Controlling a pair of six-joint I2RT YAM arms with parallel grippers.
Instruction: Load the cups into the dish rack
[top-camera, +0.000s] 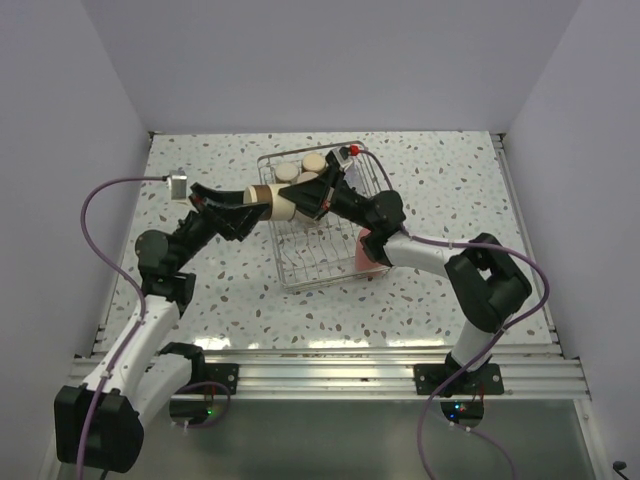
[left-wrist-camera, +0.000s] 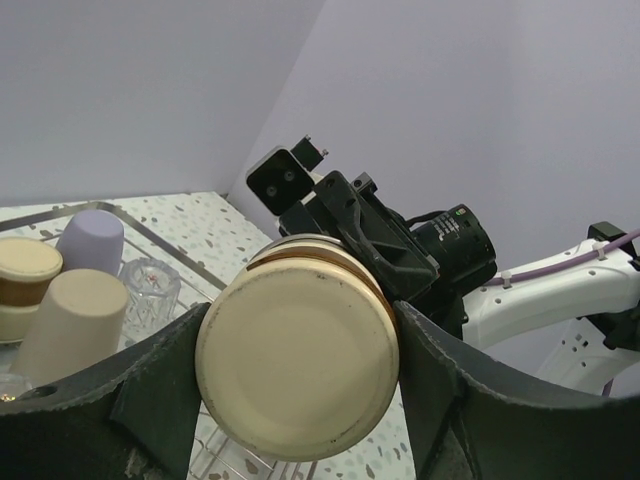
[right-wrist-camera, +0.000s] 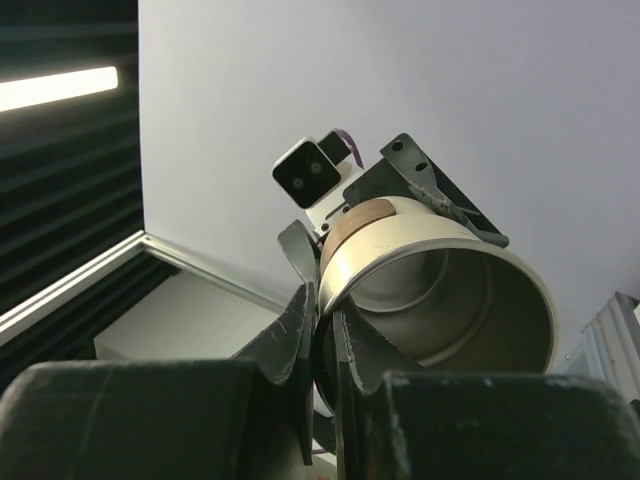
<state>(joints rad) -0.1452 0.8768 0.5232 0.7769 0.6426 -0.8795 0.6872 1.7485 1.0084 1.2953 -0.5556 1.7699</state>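
Observation:
A steel cup with a tan base (top-camera: 283, 201) hangs level above the wire dish rack (top-camera: 318, 262), held from both ends. My left gripper (top-camera: 268, 200) is shut round its base end; the cream base (left-wrist-camera: 297, 345) fills the left wrist view between both fingers. My right gripper (top-camera: 318, 196) is shut on the cup's rim (right-wrist-camera: 420, 250), one finger inside and one outside. In the rack's far end stand a lavender cup (left-wrist-camera: 90, 238), a beige tumbler (left-wrist-camera: 68, 325), a tan-based steel cup (left-wrist-camera: 22, 275) and a clear glass (left-wrist-camera: 150, 285).
A salmon-pink cup (top-camera: 362, 252) sits in the rack near its right side, partly under my right arm. White walls close in the speckled table at the back and both sides. The rack's near half is bare wire but for the salmon-pink cup.

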